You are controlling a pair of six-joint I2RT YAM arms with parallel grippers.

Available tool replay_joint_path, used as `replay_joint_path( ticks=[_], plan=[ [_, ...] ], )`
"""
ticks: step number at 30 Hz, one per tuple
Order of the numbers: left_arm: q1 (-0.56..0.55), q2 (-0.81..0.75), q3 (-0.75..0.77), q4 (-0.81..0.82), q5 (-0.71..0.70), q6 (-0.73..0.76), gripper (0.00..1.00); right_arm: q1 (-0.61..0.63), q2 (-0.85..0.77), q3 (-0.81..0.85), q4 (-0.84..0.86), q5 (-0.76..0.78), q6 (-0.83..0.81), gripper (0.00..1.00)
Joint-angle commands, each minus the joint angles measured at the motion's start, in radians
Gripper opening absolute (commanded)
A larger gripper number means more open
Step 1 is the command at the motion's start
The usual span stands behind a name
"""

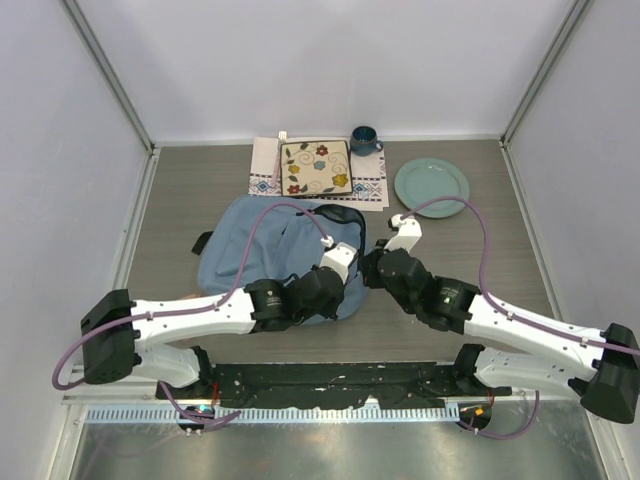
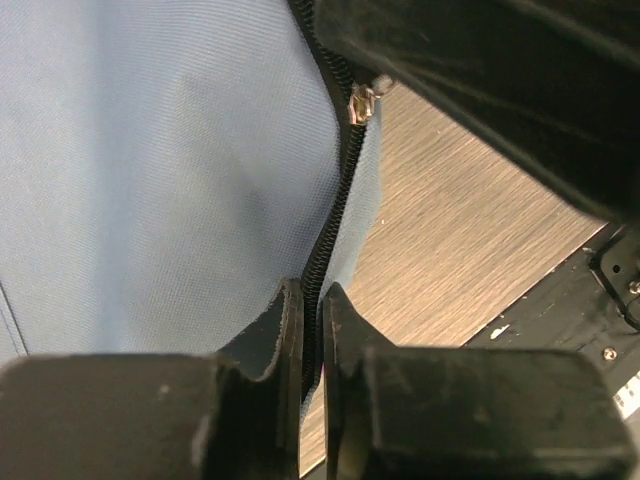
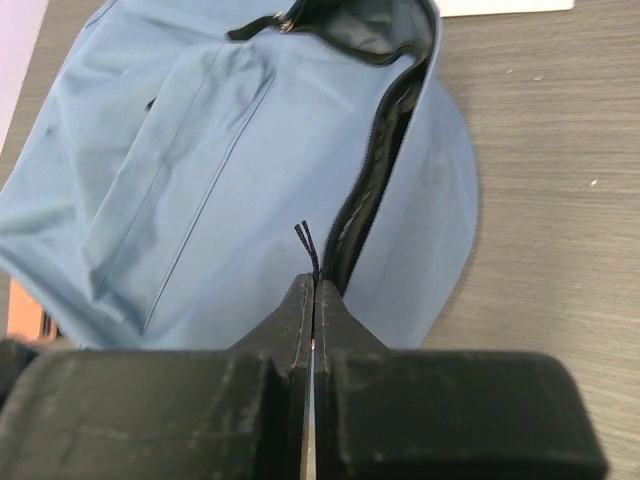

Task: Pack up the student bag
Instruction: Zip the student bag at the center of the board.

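In the middle of the table (image 1: 190,200), just in front of my two arms, the bag (image 1: 260,250) lies flat, and both arms reach over its right edge. The left gripper (image 2: 312,300) is clenched on that edge: in its wrist view the fingers pinch the blue fabric, with the zipper (image 2: 338,200) running up between them. The right gripper (image 3: 312,290) is pressed fully together on a thin black cord (image 3: 305,238), and the two ends of it stick out above the fingertips. I judge this is the pull cord of the zipper. In the right wrist view the zipper looks parted along this side, and at the far end the mouth gapes and shows dark lining. I cannot see anything inside.

For the progress, I think we are near the beginning. The opening of the bag is in hand, but the mouth is narrow. Behind the bag, apart from it, a square plate (image 1: 315,167) with flowers lies on a cloth mat (image 1: 266,165), a blue mug (image 1: 363,140) stands beside it, and a green plate (image 1: 431,187) lies further right. Whether these are the things to pack I cannot say; none of them is in the bag. What remains, in my judgement, is to open wider, put the things in and close.
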Motion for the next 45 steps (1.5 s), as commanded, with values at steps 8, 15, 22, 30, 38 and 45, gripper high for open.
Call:
replay_joint_path(
  ticks=[8,15,22,30,38,45],
  plan=[
    [-0.044,-0.125,-0.197,0.024,0.011,-0.153,0.0,-0.275,0.14,0.151,0.115,-0.153,-0.067,0.01],
    [-0.063,-0.243,-0.329,-0.024,0.003,-0.238,0.0,-0.309,0.181,0.129,0.13,-0.167,-0.047,0.01],
    [-0.063,-0.326,-0.389,-0.114,-0.032,-0.321,0.05,-0.323,0.177,0.1,0.155,-0.185,-0.052,0.01],
    [-0.061,-0.396,-0.165,-0.095,-0.23,-0.195,0.95,-0.321,0.114,-0.013,0.206,-0.248,0.002,0.01],
    [-0.029,-0.115,0.056,0.01,-0.141,-0.051,1.0,-0.321,0.089,-0.036,0.207,-0.254,0.002,0.01],
    [-0.024,0.089,0.102,0.085,-0.081,-0.107,0.96,-0.321,0.083,0.005,0.18,-0.254,-0.013,0.01]
  ],
)
